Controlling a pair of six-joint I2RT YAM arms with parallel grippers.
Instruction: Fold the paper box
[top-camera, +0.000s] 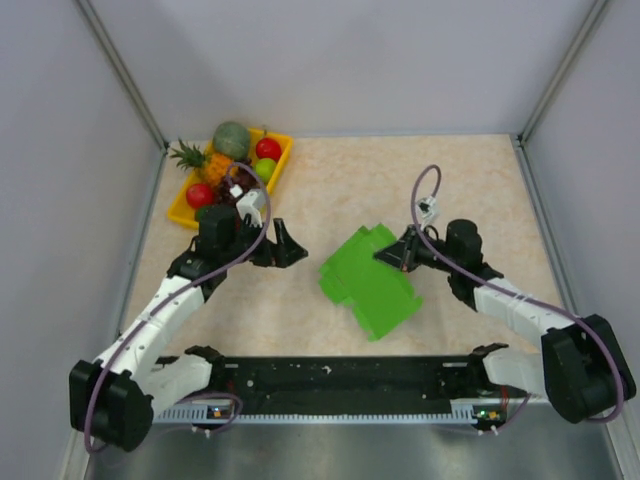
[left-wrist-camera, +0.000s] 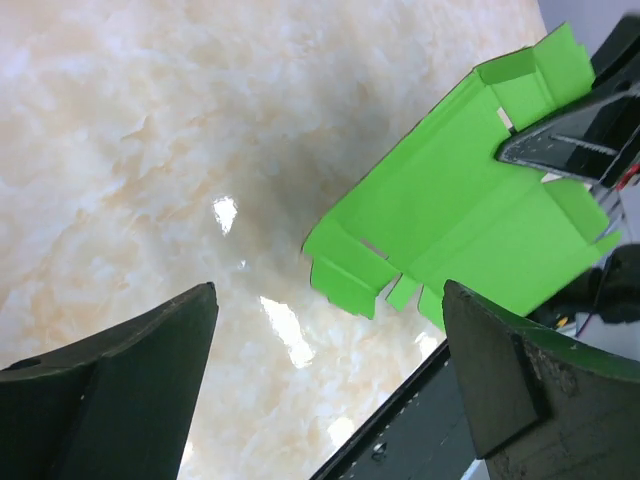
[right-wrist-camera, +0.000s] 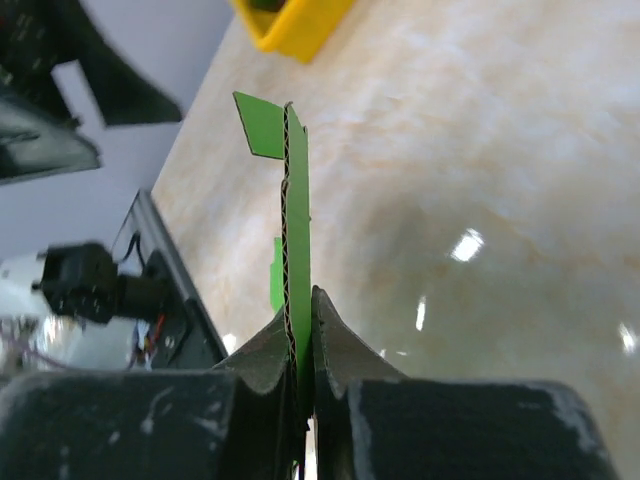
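The paper box is a bright green flat notched cut-out with flaps, held tilted above the middle of the table. My right gripper is shut on its right edge; in the right wrist view the card runs edge-on between the pinched fingers. My left gripper is open and empty, to the left of the box and apart from it. In the left wrist view the box lies ahead, beyond the spread fingers.
A yellow fruit tray with a pineapple, melon and red and green fruit stands at the back left, right behind my left arm. The black base rail runs along the near edge. Grey walls enclose the table.
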